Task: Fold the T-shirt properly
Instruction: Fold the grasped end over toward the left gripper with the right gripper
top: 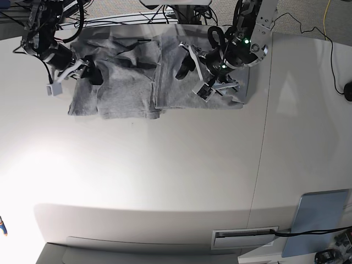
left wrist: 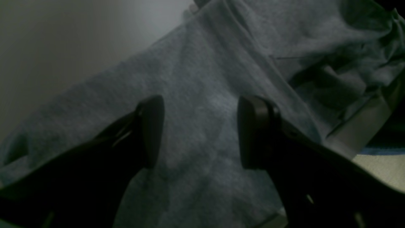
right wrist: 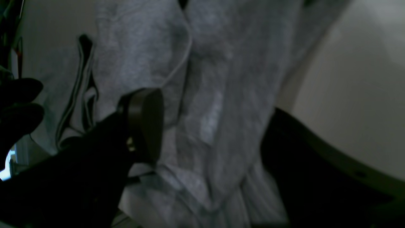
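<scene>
**Fold barely begun, shirt bunched at the far edge**

While the T-shirt [top: 129,82] lies spread across the far side of the surface [top: 165,176], toward twelve o'clock in the base view, it is far from a neat packet. Its outline is wide and irregular, with a lapped edge running down near the middle and loose flaps and dark creases along the top. My judgement is that at most a first rough fold-over is in place; the flattening, the squaring of the edges and the remaining folds are all left to do.

Both arms hang over the cloth. Seen from its wrist camera, the left end effector [left wrist: 201,131] has its jaws spread, with bare fabric showing between them and nothing pinched. On the other side, the right end effector [right wrist: 212,126] also stands spread wide over a rumpled ridge of cloth; one jaw is clear, the other mostly lost in shadow, and no grip shows.

As material, the shirt is soft heather-grey knit, matte and faintly mottled, limp enough to pile into rounded ridges. A stitched hem shows in the right wrist view. By contrast, the surface is smooth, pale and slightly glossy. At about four o'clock a flat blue-grey panel [top: 319,223] lies well apart.
</scene>
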Controlling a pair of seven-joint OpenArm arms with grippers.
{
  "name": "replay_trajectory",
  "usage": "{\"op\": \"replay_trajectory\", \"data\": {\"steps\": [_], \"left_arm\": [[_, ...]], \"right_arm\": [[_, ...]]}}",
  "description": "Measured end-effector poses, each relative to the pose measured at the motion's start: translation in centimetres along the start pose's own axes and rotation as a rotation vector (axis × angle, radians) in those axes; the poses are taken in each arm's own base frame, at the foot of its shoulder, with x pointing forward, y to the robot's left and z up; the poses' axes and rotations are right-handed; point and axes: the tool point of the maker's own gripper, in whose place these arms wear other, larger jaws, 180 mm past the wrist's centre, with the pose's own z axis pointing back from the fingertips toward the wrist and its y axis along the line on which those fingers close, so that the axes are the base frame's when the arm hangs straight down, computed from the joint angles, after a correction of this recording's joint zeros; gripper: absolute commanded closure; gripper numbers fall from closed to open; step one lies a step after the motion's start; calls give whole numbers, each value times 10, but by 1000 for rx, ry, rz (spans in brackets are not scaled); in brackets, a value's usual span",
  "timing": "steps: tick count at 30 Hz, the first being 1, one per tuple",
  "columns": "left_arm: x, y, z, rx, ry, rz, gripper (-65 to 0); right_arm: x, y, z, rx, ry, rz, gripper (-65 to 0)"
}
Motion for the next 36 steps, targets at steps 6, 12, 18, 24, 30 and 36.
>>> {"op": "replay_trajectory", "data": {"steps": [6,12,18,24,30,36], "left_arm": [[0,0,0,0,2,0,-371],[-3,0,0,0,16,0,-371],[-6,0,0,1,33,0,-371],[-9,0,0,0,50,0,-371],[-16,3,-8,-2,38,22,-371],[-35,2,-25,-20,28,85,-371]], "right_arm": [[0,4,-8,-4,30,67,-306],[-1,-6,-8,-58,60,141,-18],[7,-23,2,-117,48,181,0],[53,-84,67,-346,-17,207,0],[94,-57,108,-386,-87,314,0],[96,13,95,-305,-135,439,0]]}}
